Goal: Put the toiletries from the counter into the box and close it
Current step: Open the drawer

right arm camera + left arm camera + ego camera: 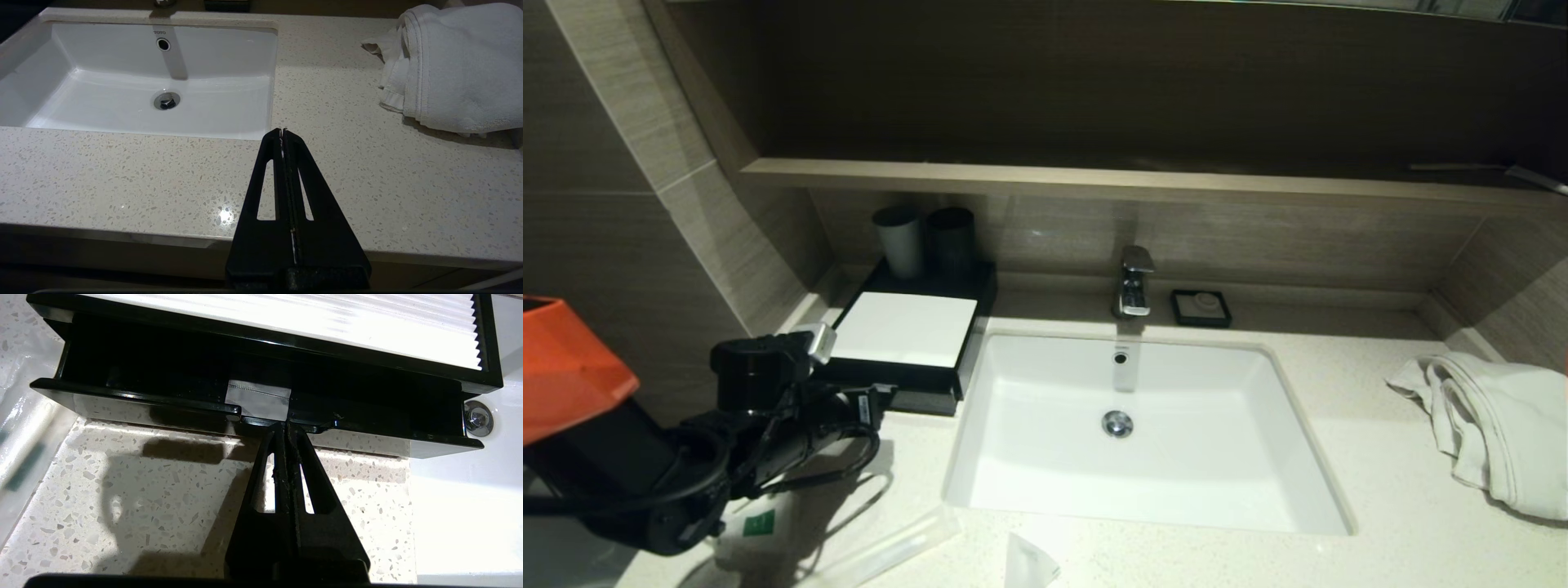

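Note:
The black box (977,306) with a white top panel (907,328) stands at the back left of the counter (1339,457). Its front drawer (135,402) is drawn out a little and looks dark inside. My left gripper (286,425) is shut, its tips at the notch in the middle of the drawer front; it also shows in the head view (888,394). Toiletries lie at the counter's front left: a pouch with a green square (760,523), a long thin packet (890,549) and another packet (1029,563). My right gripper (282,130) is shut and empty above the counter's front edge.
The white sunken sink (1013,457) lies right of the box, with a chrome faucet (1134,282) behind it. Two dark grey cups (898,237) stand on the box's back. A black soap dish (1201,307) sits by the faucet. A white towel (1494,425) lies at the right.

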You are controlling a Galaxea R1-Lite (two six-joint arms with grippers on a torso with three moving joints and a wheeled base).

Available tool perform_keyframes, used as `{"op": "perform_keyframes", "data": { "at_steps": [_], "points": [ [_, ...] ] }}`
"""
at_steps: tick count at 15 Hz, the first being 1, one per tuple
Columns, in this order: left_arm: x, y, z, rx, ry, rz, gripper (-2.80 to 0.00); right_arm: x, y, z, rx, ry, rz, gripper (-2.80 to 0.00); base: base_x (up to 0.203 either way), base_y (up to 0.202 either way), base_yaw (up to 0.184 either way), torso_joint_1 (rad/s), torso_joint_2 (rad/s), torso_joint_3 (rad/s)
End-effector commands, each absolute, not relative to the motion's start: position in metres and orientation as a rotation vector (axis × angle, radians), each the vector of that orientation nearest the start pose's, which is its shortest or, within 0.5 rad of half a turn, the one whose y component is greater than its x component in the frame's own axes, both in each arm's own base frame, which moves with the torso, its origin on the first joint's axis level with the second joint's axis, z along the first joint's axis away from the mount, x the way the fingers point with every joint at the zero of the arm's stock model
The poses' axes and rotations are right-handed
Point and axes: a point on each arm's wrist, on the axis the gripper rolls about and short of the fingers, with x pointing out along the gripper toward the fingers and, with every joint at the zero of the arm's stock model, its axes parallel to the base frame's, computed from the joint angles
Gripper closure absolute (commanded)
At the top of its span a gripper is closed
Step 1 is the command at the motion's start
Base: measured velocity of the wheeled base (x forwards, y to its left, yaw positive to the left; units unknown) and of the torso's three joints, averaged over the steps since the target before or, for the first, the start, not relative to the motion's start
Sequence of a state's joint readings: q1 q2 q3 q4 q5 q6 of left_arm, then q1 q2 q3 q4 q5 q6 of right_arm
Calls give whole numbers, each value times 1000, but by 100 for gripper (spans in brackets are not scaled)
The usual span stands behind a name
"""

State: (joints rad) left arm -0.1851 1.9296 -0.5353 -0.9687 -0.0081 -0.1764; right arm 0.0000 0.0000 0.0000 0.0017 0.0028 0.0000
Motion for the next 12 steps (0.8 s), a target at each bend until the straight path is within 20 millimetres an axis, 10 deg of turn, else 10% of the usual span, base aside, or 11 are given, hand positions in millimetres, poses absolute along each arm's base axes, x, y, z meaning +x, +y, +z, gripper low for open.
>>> {"op": "perform_keyframes", "data": {
  "at_steps": [1, 12],
  "points": [
    [300, -57, 81, -138, 430, -153, 0, -23, 0, 75, 0, 2, 3, 0, 0, 0, 0, 0, 0, 0],
    [305, -58, 79, -129, 432, -158, 0, -23, 0, 75, 0, 2, 3, 0, 0, 0, 0, 0, 0, 0]
  ]
}}
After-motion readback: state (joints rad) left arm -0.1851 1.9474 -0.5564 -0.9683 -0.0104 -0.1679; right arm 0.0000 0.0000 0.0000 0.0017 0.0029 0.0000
